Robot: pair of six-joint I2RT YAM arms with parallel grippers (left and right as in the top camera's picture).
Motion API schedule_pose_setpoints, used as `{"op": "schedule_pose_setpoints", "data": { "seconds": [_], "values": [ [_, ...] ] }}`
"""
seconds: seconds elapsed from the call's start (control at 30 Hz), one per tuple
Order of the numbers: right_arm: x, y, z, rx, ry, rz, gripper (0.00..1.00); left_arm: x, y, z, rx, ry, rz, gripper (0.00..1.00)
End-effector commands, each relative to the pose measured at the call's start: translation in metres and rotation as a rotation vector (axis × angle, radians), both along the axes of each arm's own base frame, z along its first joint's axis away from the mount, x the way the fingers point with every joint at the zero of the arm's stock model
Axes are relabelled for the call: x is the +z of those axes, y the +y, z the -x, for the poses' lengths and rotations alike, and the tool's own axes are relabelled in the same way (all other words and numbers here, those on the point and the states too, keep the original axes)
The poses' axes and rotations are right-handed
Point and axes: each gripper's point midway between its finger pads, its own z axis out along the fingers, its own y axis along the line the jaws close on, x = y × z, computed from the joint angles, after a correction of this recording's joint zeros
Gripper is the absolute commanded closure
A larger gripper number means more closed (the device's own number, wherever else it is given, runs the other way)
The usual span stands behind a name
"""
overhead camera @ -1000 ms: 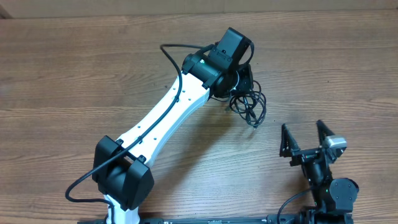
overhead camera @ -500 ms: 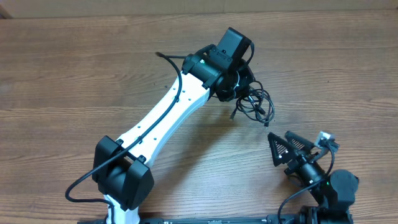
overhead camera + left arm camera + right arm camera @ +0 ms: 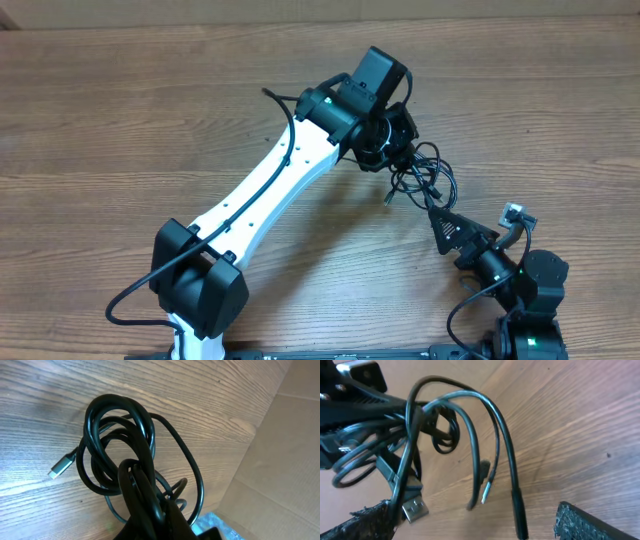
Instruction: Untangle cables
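The cables (image 3: pixel 422 176) are a tangle of thin black cords hanging from my left gripper (image 3: pixel 392 148), which is shut on them above the table. In the left wrist view the loops (image 3: pixel 117 435) dangle below the dark fingers (image 3: pixel 145 505), with a silver plug (image 3: pixel 60 466) sticking out to the left. My right gripper (image 3: pixel 446 226) stands open just below and right of the bundle. In the right wrist view a USB plug (image 3: pixel 417 507), a silver tip (image 3: pixel 486 493) and a black plug end (image 3: pixel 519 516) hang between its fingers (image 3: pixel 365 521).
The brown wooden table (image 3: pixel 120 120) fills the overhead view. The white left arm (image 3: pixel 260 195) crosses the middle from the front left. A thick black arm cable (image 3: pixel 285 110) runs along it. A cardboard-coloured surface (image 3: pixel 285 455) shows at the right of the left wrist view.
The left gripper has carried the bundle slightly right and toward the front. The right arm has turned and reached left and lower, bringing its open jaws to the hanging cable ends.
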Motion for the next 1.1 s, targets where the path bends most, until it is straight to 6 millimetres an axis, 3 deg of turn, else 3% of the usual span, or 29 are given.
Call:
{"op": "schedule_pose_setpoints", "data": {
  "seconds": [0.0,0.2,0.53,0.7,0.93,1.07],
  "values": [
    [0.018,0.003,-0.003,0.012,-0.043,-0.026,0.0,0.007,0.0,-0.005,-0.006,-0.047,-0.015,0.96],
    [0.02,-0.003,-0.007,-0.025,-0.057,-0.017,0.0,0.006,0.002,-0.004,-0.026,-0.058,-0.025,0.96],
    [-0.029,-0.028,-0.005,-0.156,0.125,0.093,0.0,0.032,-0.026,0.033,-0.223,0.062,0.204,0.96],
    [-0.036,-0.033,-0.004,-0.186,0.155,0.107,0.0,0.045,-0.03,0.046,-0.327,0.076,0.294,0.96],
    [-0.046,-0.047,-0.003,-0.26,0.195,0.142,0.0,0.054,-0.022,0.044,-0.417,0.031,0.364,0.96],
    [-0.045,-0.043,-0.002,-0.237,0.195,0.131,0.0,0.05,-0.009,0.028,-0.43,-0.057,0.339,0.96]
  ]
}}
